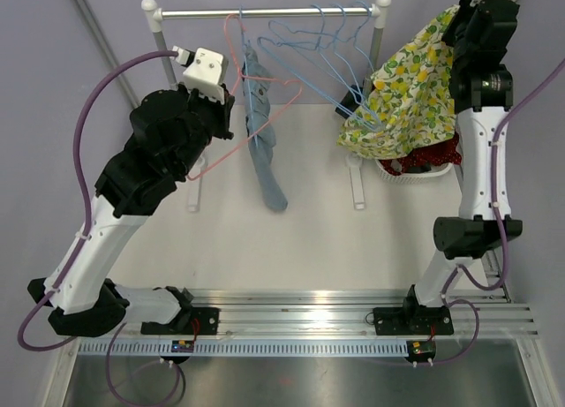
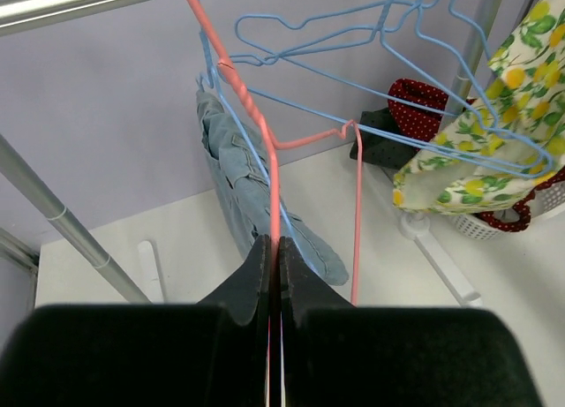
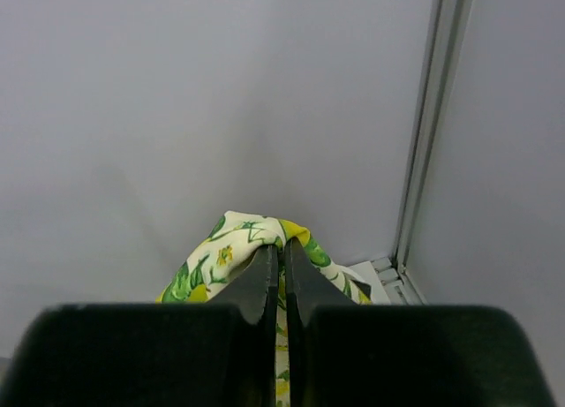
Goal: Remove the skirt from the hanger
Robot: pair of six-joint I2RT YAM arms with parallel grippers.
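Observation:
The skirt point(image 1: 406, 89), cream with lemons and green leaves, hangs bunched at the rack's right end above a basket. My right gripper point(image 1: 459, 23) is shut on its top fold point(image 3: 221, 248), high beside the right post; its fingertips point(image 3: 282, 248) pinch the cloth. Tips of blue hangers point(image 1: 327, 54) overlap the skirt's left edge point(image 2: 521, 89); I cannot tell whether it rests on one. A bare pink wire hanger point(image 1: 265, 120) is hooked on the rod. My left gripper point(image 1: 228, 124) is shut on its wire point(image 2: 272, 160), which runs between the closed jaws point(image 2: 275, 244).
A chrome rod point(image 1: 265, 12) spans two white posts. A blue denim garment point(image 1: 265, 160) hangs from a blue hanger beside the pink one. A white basket point(image 1: 415, 173) at the right holds red dotted cloth point(image 1: 441, 151). The rack's white feet point(image 1: 357, 182) lie on the table.

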